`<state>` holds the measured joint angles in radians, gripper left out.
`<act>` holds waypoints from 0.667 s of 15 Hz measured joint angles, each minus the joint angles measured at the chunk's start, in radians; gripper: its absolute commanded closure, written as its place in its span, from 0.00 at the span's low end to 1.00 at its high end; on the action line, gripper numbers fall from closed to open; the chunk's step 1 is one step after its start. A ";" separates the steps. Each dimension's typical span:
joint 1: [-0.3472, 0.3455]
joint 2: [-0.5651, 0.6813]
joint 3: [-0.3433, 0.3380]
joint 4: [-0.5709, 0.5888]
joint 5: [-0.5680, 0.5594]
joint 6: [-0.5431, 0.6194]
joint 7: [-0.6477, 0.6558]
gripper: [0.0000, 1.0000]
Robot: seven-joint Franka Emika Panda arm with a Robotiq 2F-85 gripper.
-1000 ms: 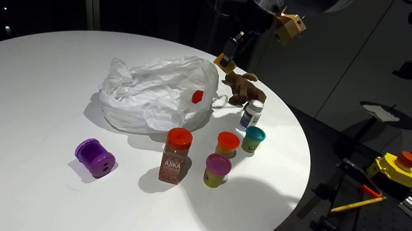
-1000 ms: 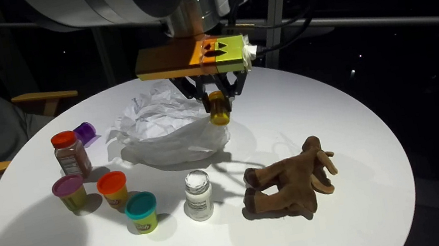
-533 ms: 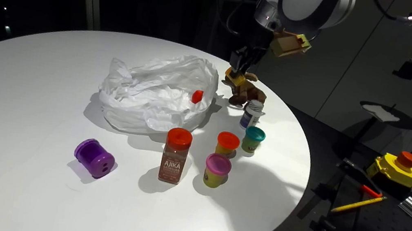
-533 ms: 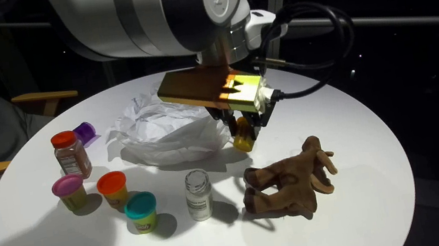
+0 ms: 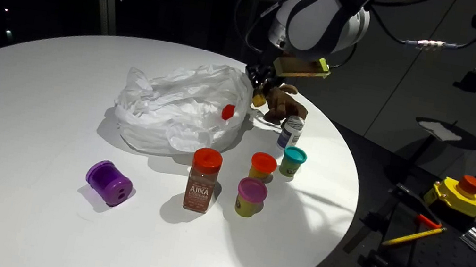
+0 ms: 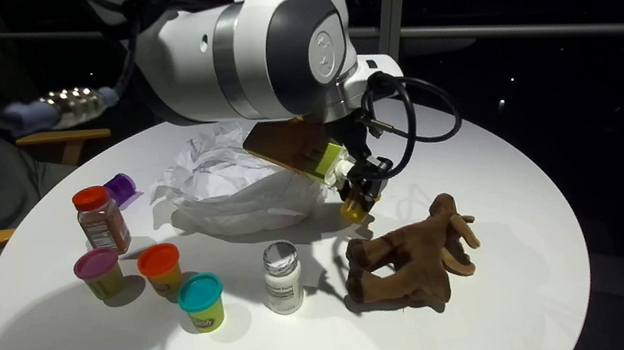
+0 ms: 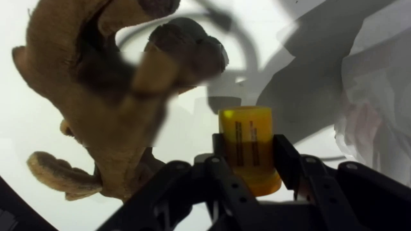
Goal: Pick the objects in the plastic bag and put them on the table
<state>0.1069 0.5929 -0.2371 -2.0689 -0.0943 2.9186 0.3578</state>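
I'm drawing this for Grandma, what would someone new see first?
Probably the white robot arm over the round white table, its black two-fingered gripper pinching a small yellow cylindrical cup. In the wrist view, the brown plush animal lies left of that cup, the crumpled white plastic bag right.

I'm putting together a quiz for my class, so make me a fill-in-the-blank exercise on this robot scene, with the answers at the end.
The gripper holds the yellow container and ____ else.
The small object showing inside the plastic bag is ____ in colour.
The biggest word on the brown jar is ____.
The purple container lies on its ____.
Missing words: nothing; red; AJIKA; side.
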 measured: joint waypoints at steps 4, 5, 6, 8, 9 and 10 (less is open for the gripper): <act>0.094 0.075 -0.096 0.060 0.000 -0.033 0.095 0.27; 0.113 0.082 -0.118 0.065 0.000 -0.045 0.112 0.20; 0.127 0.083 -0.136 0.065 0.000 -0.060 0.126 0.11; 0.143 0.071 -0.162 0.063 0.000 -0.083 0.150 0.00; 0.146 0.057 -0.171 0.057 0.000 -0.085 0.159 0.00; 0.152 0.035 -0.179 0.047 0.000 -0.085 0.167 0.00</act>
<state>0.2590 0.6279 -0.4158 -2.0219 -0.0943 2.8340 0.5252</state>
